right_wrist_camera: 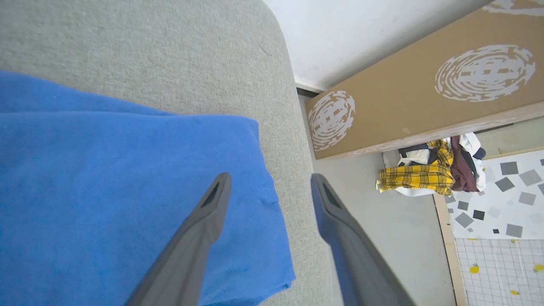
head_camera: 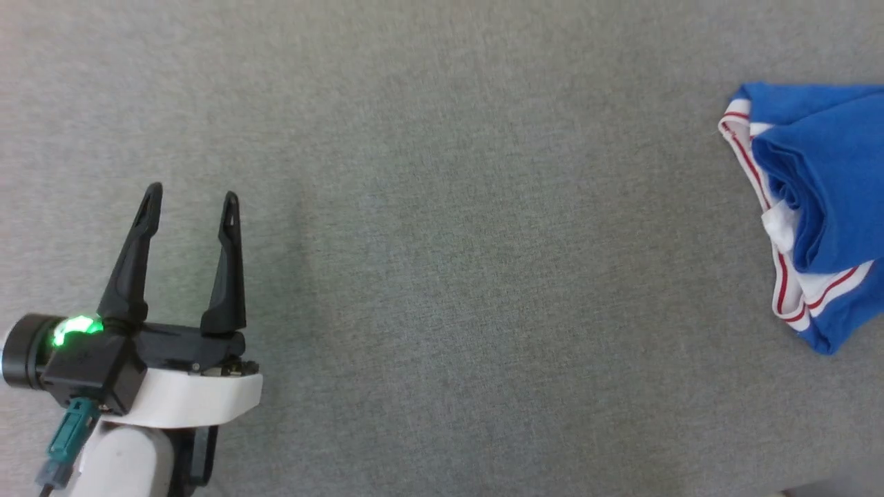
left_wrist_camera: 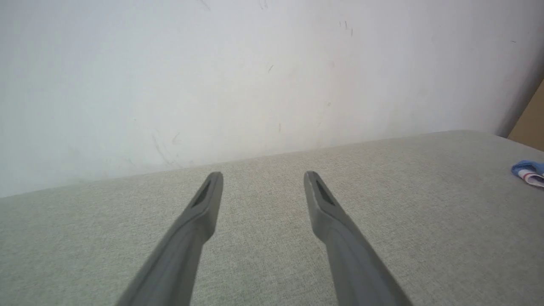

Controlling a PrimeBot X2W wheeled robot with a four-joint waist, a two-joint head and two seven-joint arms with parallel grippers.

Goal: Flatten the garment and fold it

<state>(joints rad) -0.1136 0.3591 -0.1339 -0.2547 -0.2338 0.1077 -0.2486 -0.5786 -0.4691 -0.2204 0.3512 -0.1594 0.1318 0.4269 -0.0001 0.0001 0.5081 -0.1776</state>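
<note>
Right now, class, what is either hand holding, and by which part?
Nothing is held. The left hand is open over the grey surface; the right hand is open above an edge of the blue shirt.

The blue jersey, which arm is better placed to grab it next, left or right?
Right, probably. The right claw hangs open over the jersey at its edge, while the left claw, also open, sits far across the grey surface from it.

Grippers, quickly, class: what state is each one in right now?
Left gripper: open, empty, over the grey surface.
Right gripper: open, holding nothing, above the garment.
</note>
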